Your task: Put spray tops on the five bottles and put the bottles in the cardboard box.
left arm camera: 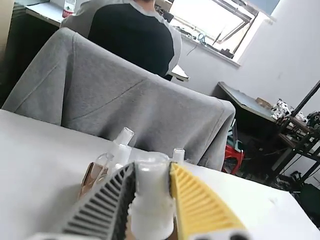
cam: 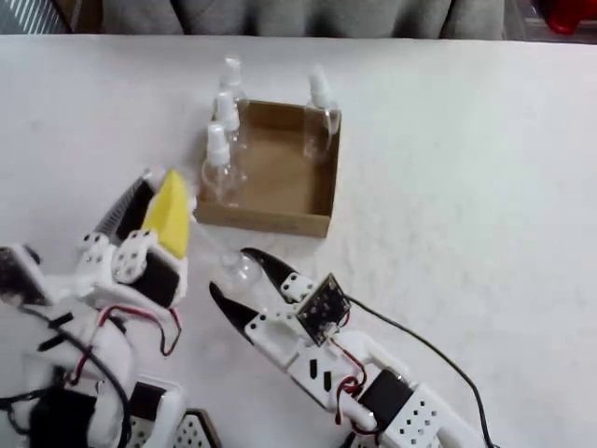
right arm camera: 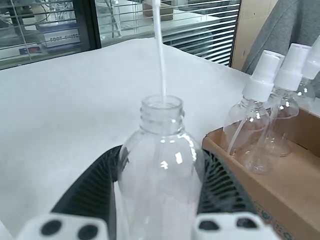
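Note:
A clear open bottle [right arm camera: 160, 175] stands in front of the cardboard box [cam: 280, 219], and my right gripper [cam: 230, 273] is shut on its body with its black fingers [right arm camera: 100, 185] on either side. Its neck [right arm camera: 161, 107] is open, with a thin white tube [right arm camera: 160, 50] reaching down into it. That tube [cam: 207, 241] belongs to a white spray top [left arm camera: 150, 195], held above the bottle by my left gripper [left arm camera: 151, 172], which is shut on it between a grey and a yellow finger [cam: 168, 215]. Several capped bottles [cam: 222, 168] stand in the box.
In the box, three capped bottles line one side and another bottle [cam: 319, 112] stands in the far corner. A grey cloth-draped chair [left arm camera: 130, 105] sits behind the table. Cables [cam: 420, 345] trail from the right arm near the front edge.

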